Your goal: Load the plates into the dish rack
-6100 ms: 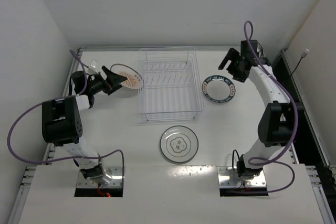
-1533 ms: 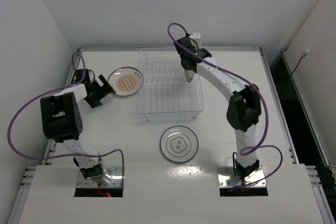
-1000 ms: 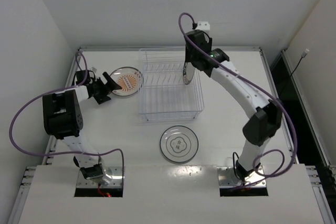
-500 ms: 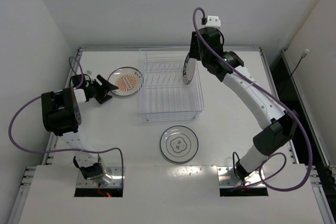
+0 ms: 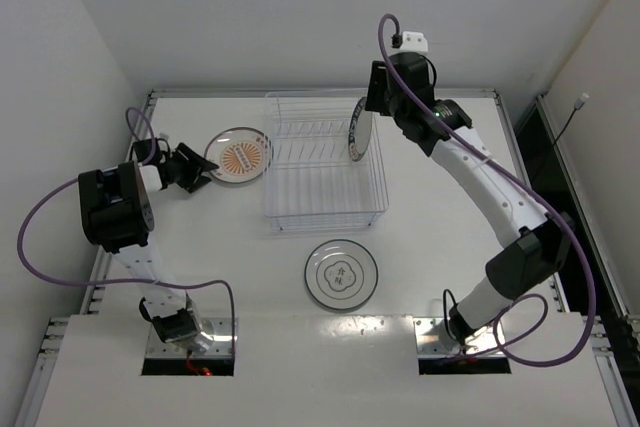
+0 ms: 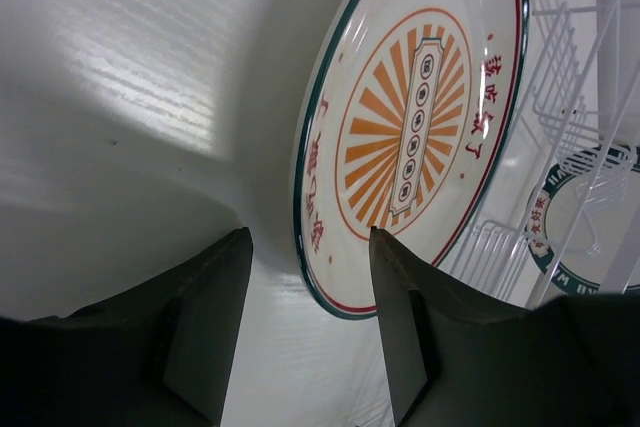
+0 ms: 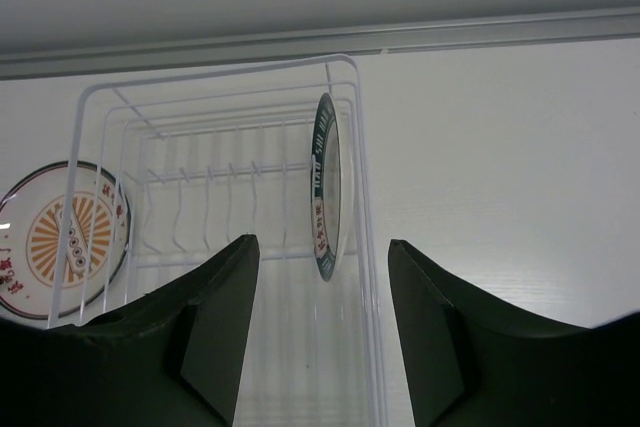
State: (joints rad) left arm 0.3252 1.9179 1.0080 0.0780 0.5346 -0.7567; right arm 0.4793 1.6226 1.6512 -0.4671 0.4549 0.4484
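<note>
One plate (image 5: 357,131) is standing in the rack (image 5: 325,210); two are lying on the counter (image 5: 450,217). Left tool (image 6: 308,247), at the orange plate (image 5: 243,155), and right tool (image 7: 322,245) are gaping empty.

dish rack (image 5: 268,177) wall, near orange plate (image 5: 241,155) (rightward)

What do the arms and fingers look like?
Left arm and right arm: white tubular links with black joint housings. A purple cable loops along each. A small white block sits atop the right wrist. The left fingers and right fingers are dark, matte and wedge-shaped. No markings visible.
</note>
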